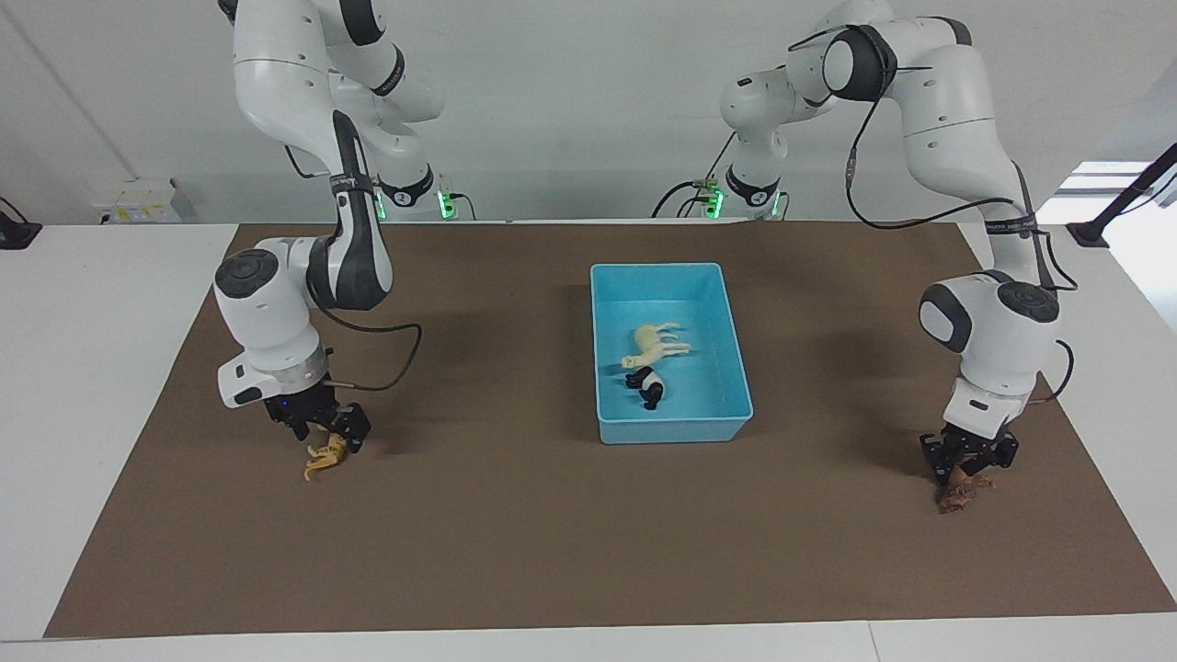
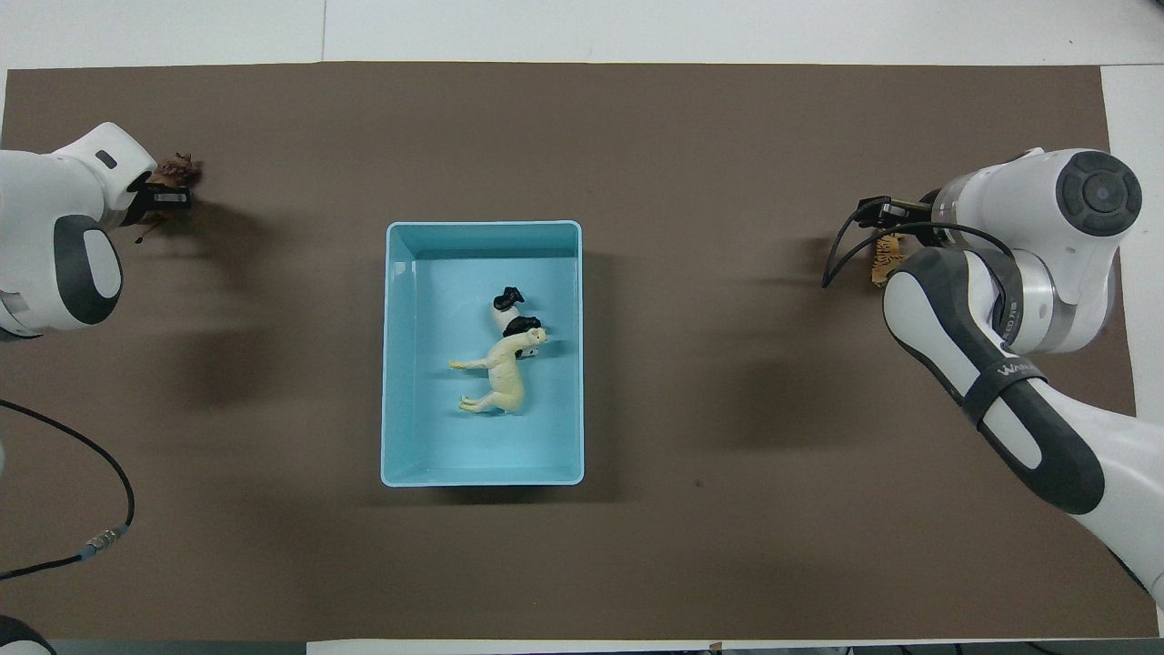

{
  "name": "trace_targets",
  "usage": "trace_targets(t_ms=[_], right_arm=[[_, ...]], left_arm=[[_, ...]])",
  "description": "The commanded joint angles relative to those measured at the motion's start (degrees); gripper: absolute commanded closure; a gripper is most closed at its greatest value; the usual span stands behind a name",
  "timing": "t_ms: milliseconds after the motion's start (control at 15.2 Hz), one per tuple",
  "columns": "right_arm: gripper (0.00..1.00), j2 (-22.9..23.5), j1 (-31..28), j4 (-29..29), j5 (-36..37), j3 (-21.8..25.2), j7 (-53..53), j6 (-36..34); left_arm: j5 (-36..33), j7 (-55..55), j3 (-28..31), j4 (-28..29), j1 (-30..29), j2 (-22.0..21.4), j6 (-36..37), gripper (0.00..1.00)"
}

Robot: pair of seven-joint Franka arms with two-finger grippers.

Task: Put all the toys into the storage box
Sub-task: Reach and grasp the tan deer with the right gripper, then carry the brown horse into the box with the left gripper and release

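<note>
Pick-up step: left tool (image 1: 965, 462) clamped on the dark brown animal (image 1: 958, 496) at the desk's left-arm end, right tool (image 1: 324, 434) spread over the tiger (image 1: 324, 460), storage box (image 1: 736, 368) at desk centre; next, close the right tool.

You see a white table (image 1: 83, 368) whose top is almost wholly covered by a brown mat (image 1: 515, 552). The mat stops short of every table edge but the one nearest the robots, so a white margin shows on the other three sides, broadest at the two ends. On the mat, between its middle and the edge nearest the robots, note one small dark speck (image 2: 698, 482). At the table corner nearest the robots, toward the right arm's end, a pale box with yellow labels (image 1: 138, 200) stands against the white wall (image 1: 570, 110), with a black foot (image 1: 18, 234) just beside it. At the matching corner toward the left arm's end, a black slanted stand (image 1: 1117, 207) rises from the table.
</note>
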State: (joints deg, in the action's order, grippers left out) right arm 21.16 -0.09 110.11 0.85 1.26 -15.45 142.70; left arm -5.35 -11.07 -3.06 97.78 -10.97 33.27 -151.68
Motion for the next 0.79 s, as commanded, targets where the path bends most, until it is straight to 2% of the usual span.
trace_targets(t_ms=[0, 198, 330, 527, 593, 659, 725], right_arm=[[0.00, 0.64, -0.53, 0.73, 0.29, -0.82, 4.96, 1.80], [0.00, 1.25, -0.88, 0.29, 0.55, -0.73, 11.91, 1.88], [0.00, 1.87, -0.97, -0.07, 0.64, -0.73, 12.63, 1.80], [0.00, 1.96, -0.97, -0.07, 0.73, -0.73, 12.63, 1.62], [0.03, 2.13, -1.06, -0.07, 0.73, -0.73, 12.63, 1.53], [0.19, 2.83, -1.23, -0.07, 0.64, -0.73, 12.63, 1.79], [0.44, 3.36, -1.67, -0.15, 0.47, -0.82, 12.55, 2.06]], left_arm=[[-0.18, 0.96, 0.24, -4.07, 0.33, 0.04, 5.15, 0.90], [-0.18, 5.69, -0.11, -6.19, 0.86, -1.53, 11.38, 0.90], [-0.18, 9.99, -0.20, -5.50, 3.22, -6.00, 17.18, 0.90], [-0.18, 21.74, -0.20, -5.49, 9.71, -14.61, 31.93, 0.90], [-0.18, 25.71, -0.20, -5.40, 12.61, -16.64, 35.80, 0.90], [-0.18, 31.58, -0.20, -5.40, 16.29, -18.05, 38.63, 0.90], [-0.18, 37.99, -0.20, -5.40, 20.42, -19.28, 40.31, 0.90]])
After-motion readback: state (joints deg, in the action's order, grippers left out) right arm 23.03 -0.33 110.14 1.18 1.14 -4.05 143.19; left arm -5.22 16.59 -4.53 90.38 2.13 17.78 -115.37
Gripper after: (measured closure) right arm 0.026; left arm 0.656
